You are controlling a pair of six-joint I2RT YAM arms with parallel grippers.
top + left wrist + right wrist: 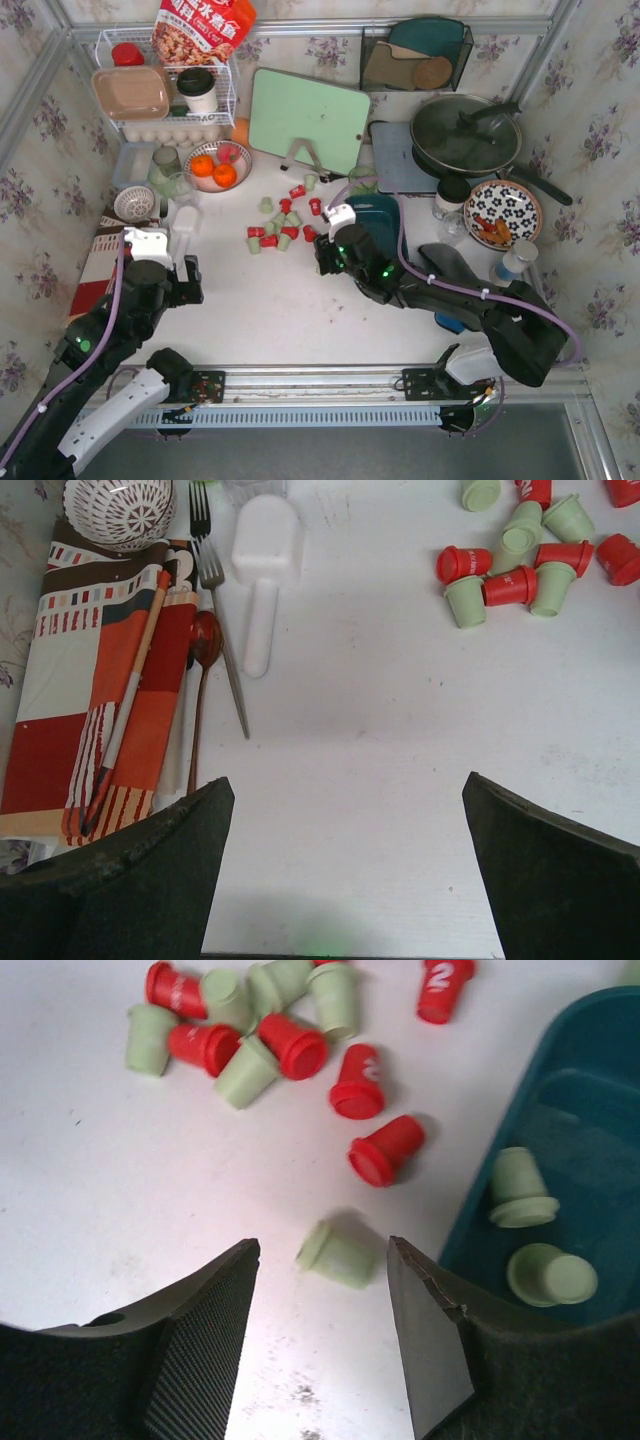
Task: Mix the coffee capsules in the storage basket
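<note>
Red and pale green tapered plastic coffee capsules (295, 1048) lie mostly scattered on the white desk (400, 730), just beside the dark teal rectangular plastic storage basket (585, 1120). Two pale green ones lie inside the basket, near its rim. The right hand (322, 1242) hovers over the desk, released, its fingers spread either side of one pale green capsule (335, 1255) that lies on its side, touching neither finger. The left hand (348, 780) is released wide over bare desk, grasping nothing, well apart from the capsules.
</note>
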